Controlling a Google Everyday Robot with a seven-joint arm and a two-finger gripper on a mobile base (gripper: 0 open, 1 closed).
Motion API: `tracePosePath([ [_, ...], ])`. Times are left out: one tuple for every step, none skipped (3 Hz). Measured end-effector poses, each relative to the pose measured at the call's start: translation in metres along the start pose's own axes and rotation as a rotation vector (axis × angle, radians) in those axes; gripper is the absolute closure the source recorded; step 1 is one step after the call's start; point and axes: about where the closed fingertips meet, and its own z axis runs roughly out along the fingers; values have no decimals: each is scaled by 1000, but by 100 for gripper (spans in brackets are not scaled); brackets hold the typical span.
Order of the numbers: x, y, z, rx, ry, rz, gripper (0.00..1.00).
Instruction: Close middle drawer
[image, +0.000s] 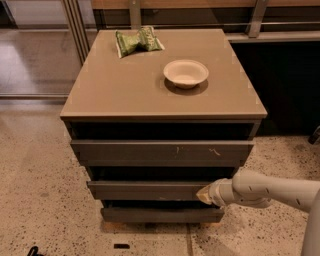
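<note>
The middle drawer (145, 190) is a wide grey-brown handleless drawer, sticking out only a little from the cabinet, with a dark gap above it. My gripper (204, 194) comes in from the right on a white arm (270, 191) and presses against the right end of the drawer's front. The top drawer (160, 150), with small white scratches on its front, sits above it. The darker bottom drawer front (162, 215) is below.
On the cabinet top (125, 85) lie a green snack bag (136, 41) at the back left and a white bowl (186, 73) right of centre. Speckled floor (35, 190) lies to the left and in front. A dark wall stands at the right.
</note>
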Motion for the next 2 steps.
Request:
tracePosePath([
  [-12, -15, -3, 64, -43, 12, 100],
  [-16, -20, -6, 96, -65, 21, 100],
])
